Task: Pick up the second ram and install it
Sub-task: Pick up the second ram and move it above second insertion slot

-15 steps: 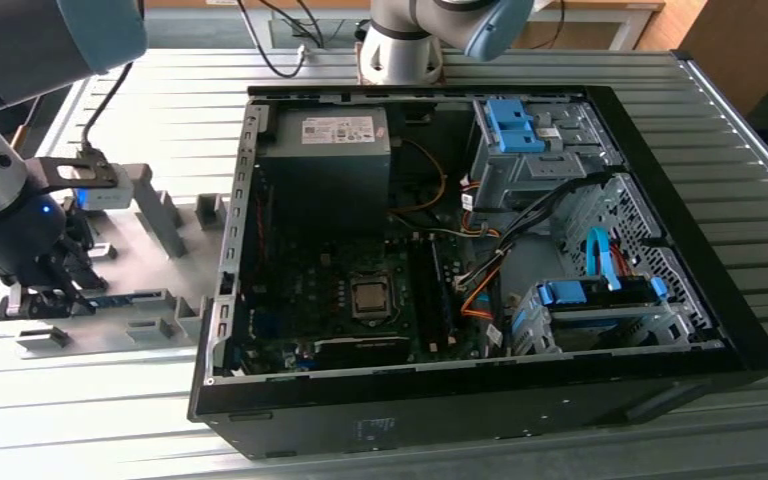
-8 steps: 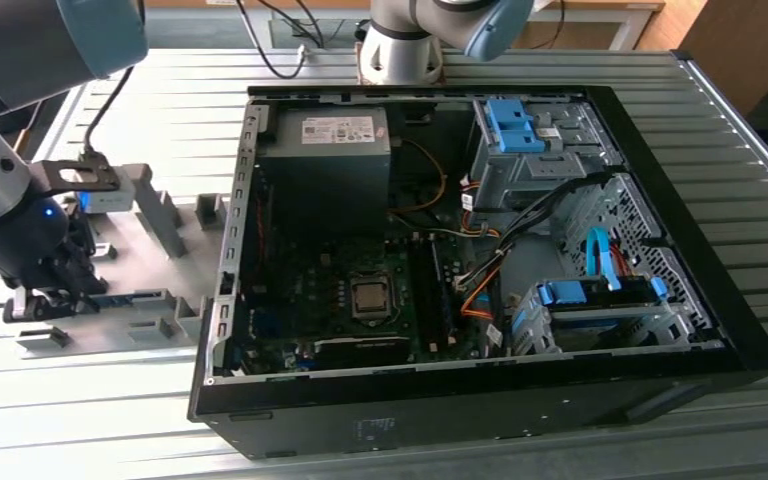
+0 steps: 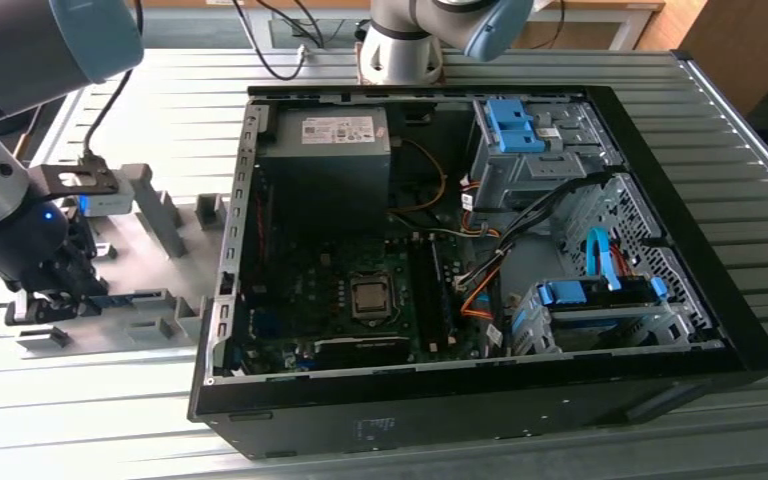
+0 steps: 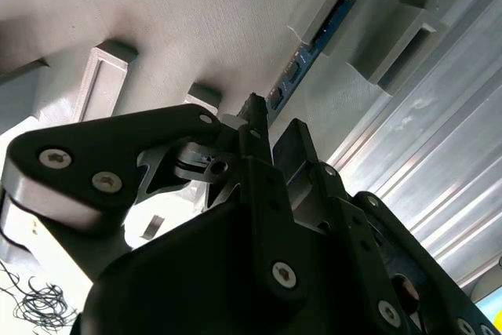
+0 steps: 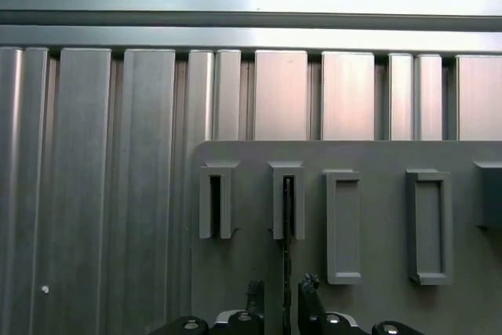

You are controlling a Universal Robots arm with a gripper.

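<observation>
first wrist view: gripper [image 5: 281, 288] astride ram [image 5: 287, 213]

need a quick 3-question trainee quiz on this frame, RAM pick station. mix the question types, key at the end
1. True or false: the RAM stick is seated in a motherboard slot.
2. In the first wrist view, the end effector is: A) at the RAM stick, one finger on each side; B) over the CPU socket; C) gripping a drive cage.
3. In the exterior view, on which side of the PC case does the grey holder fixture lie?
Key: 1 false, it stands on edge in the grey holder fixture. 2 A. 3 the exterior view's left.
</observation>
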